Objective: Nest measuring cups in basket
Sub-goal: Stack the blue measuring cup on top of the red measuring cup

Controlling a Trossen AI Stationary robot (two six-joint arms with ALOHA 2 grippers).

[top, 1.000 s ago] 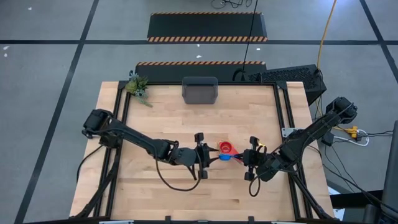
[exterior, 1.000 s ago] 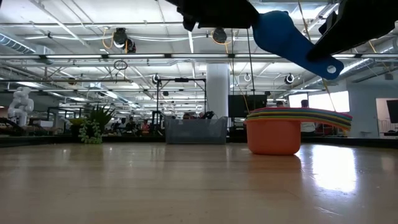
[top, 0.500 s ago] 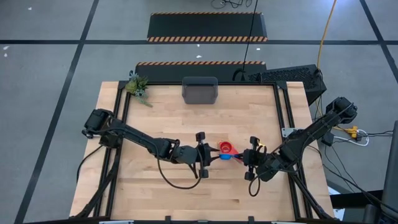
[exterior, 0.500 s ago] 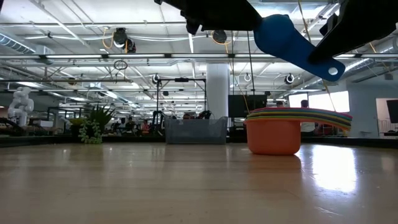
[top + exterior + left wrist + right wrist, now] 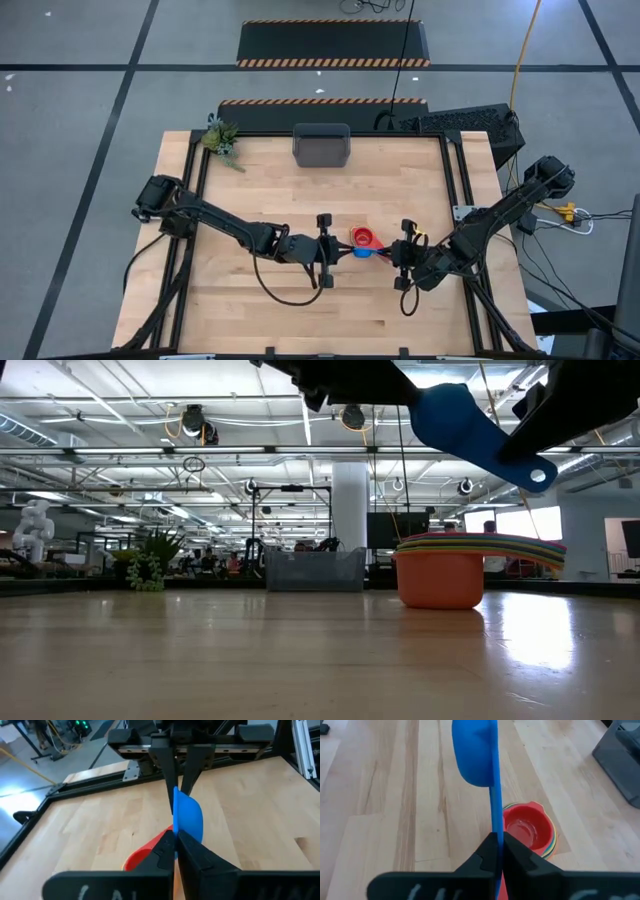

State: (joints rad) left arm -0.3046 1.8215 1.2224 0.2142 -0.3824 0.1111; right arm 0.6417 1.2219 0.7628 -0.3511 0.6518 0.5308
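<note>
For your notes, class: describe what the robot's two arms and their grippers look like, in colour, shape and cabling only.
Both arms are black and slender, built of jointed links rising from bulky rounded bases at the table's sides. A loose black cable loops beside each forearm. The left gripper and right gripper each end in a wide black crossbar carrying two narrow, tapering matte-black fingers. No markings are legible.

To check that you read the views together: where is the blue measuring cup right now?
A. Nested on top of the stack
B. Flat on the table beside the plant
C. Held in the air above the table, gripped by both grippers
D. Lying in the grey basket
C: in the low view the blue measuring cup hangs clear above the stack of cups, with the right gripper shut on its handle and the left gripper shut on its bowl end.
</note>
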